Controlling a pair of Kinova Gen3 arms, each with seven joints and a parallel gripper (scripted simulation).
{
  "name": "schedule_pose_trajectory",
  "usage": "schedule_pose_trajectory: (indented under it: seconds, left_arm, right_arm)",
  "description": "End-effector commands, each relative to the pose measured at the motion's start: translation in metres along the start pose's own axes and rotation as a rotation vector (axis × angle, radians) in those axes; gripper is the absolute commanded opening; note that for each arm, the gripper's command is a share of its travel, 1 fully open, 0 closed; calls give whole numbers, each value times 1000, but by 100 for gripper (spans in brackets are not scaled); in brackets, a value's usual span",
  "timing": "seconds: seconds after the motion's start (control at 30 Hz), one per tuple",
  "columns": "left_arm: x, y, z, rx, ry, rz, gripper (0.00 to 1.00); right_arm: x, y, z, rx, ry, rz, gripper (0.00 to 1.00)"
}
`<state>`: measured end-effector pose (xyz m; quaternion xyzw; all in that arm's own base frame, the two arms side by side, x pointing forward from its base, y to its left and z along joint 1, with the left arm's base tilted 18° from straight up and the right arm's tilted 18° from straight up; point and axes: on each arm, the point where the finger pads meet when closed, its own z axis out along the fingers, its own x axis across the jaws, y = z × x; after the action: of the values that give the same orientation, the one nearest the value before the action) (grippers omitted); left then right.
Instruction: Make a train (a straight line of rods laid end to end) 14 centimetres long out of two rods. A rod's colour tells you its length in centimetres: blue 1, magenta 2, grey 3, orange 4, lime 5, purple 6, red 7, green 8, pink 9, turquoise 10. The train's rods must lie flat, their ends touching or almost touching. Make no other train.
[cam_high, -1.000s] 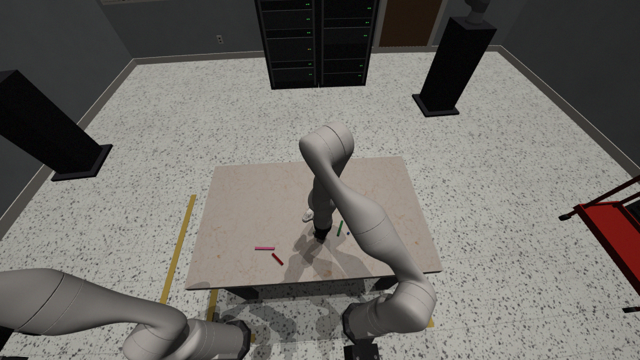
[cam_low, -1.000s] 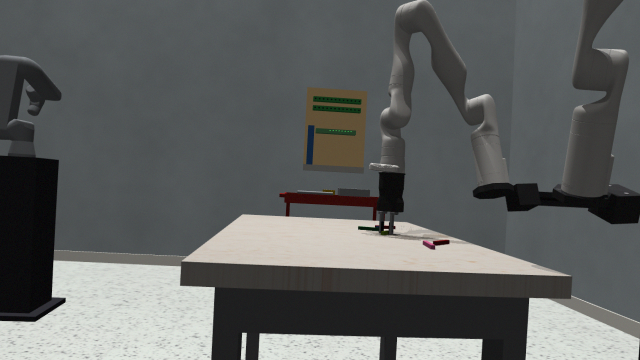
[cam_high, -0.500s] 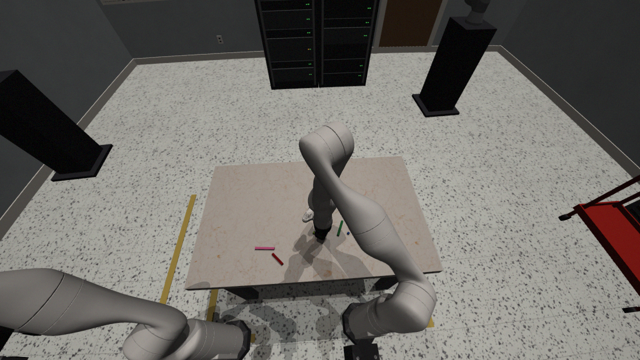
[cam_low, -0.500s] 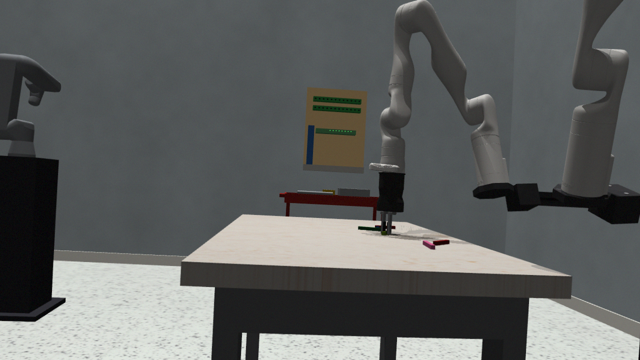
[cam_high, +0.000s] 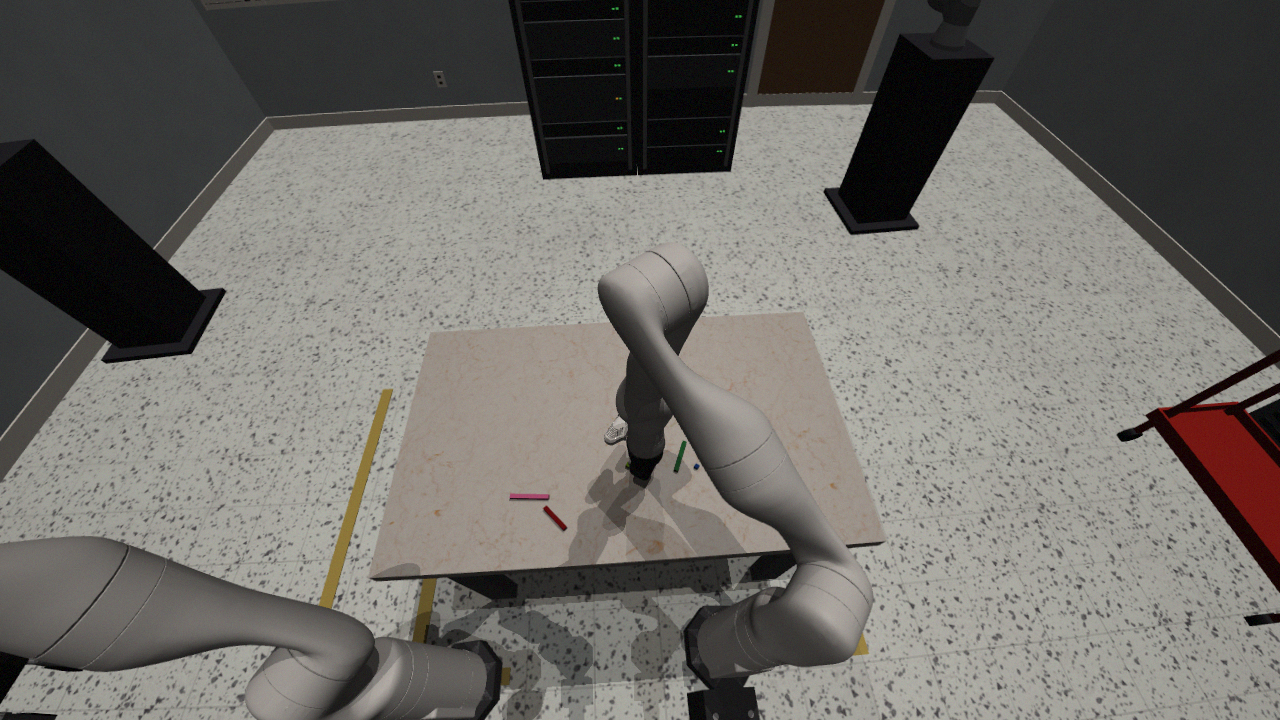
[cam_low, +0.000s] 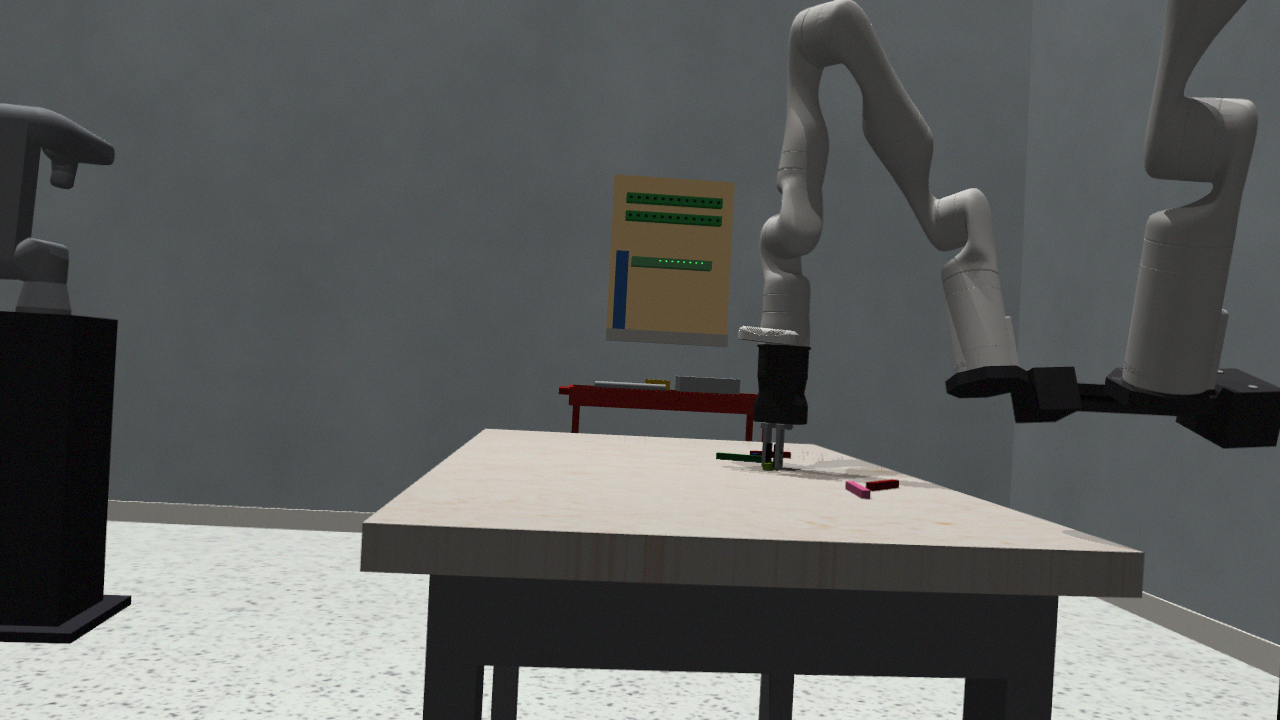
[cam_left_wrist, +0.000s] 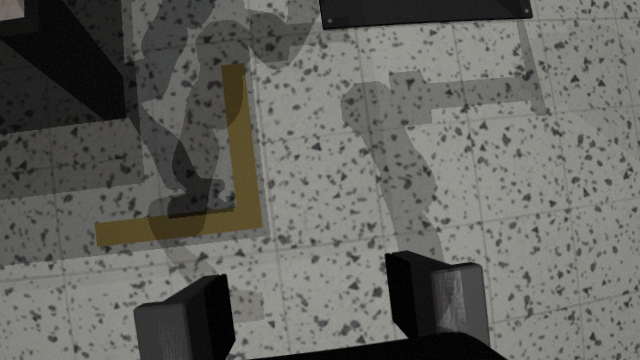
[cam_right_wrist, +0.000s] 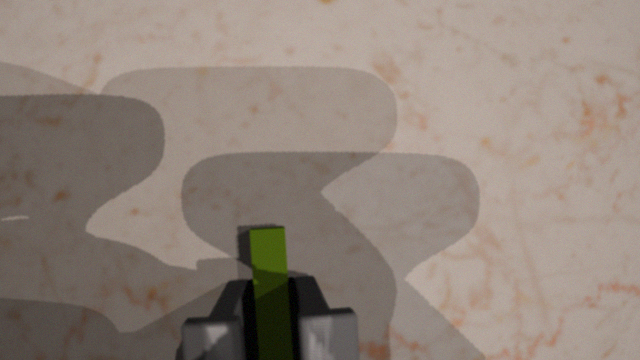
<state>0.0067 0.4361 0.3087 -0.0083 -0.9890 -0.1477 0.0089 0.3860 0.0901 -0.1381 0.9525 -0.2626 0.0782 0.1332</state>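
Read as a clock face over the top view, the right hand (cam_high: 640, 476) (cam_low: 772, 465) (cam_right_wrist: 273, 314) is down at the surface (cam_high: 501, 402) (cam_low: 626, 510) (cam_right_wrist: 500, 45). It grips a lime rod (cam_high: 628, 465) (cam_low: 768, 466) (cam_right_wrist: 270, 255) between its two fingers. In the right wrist view the rod's free end points to 12 o'clock, beyond the fingertips.

From this hand, a green rod (cam_high: 680, 456) (cam_low: 738, 456) lies flat at 2 o'clock, its length running from about 12:30 to 6:30. At 3 o'clock, just beside the green one, is a small blue rod (cam_high: 696, 466). A pink rod (cam_high: 529, 496) (cam_low: 857, 489) lies flat between 8 and 9 o'clock, its ends at 9 and 3. Toward 8 o'clock is a red rod (cam_high: 554, 518) (cam_low: 881, 484), slanted from about 10:30 to 4:30, its upper end near the pink rod's right end. They meet at an angle, not in line. The exterior view shows another red rod (cam_low: 784, 454) behind the right fingers, partly hidden.

The left hand (cam_left_wrist: 309, 298) is wide open over the floor (cam_left_wrist: 325, 190), holding nothing. A yellow tape corner (cam_left_wrist: 248, 200) shows at 10 o'clock in its view.
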Motion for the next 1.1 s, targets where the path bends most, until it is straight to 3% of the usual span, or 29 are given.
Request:
schedule_pose_trajectory:
  seconds: [0.0, 0.5, 0.67, 0.73, 1.07]
  left_arm:
    - [-1, 1, 0, -1, -4, 2, 100]
    - [-1, 1, 0, -1, -4, 2, 100]
    - [-1, 1, 0, -1, -4, 2, 100]
    - [-1, 1, 0, -1, -4, 2, 100]
    - [-1, 1, 0, -1, -4, 2, 100]
  right_arm:
    - [1, -4, 0, 9, 3, 5, 24]
    - [-2, 0, -4, -2, -6, 6, 24]
    - [-1, 2, -29, -6, -1, 5, 24]
    - [-1, 2, -29, -6, -1, 5, 24]
    - [-2, -2, -93, 0, -3, 0, 24]
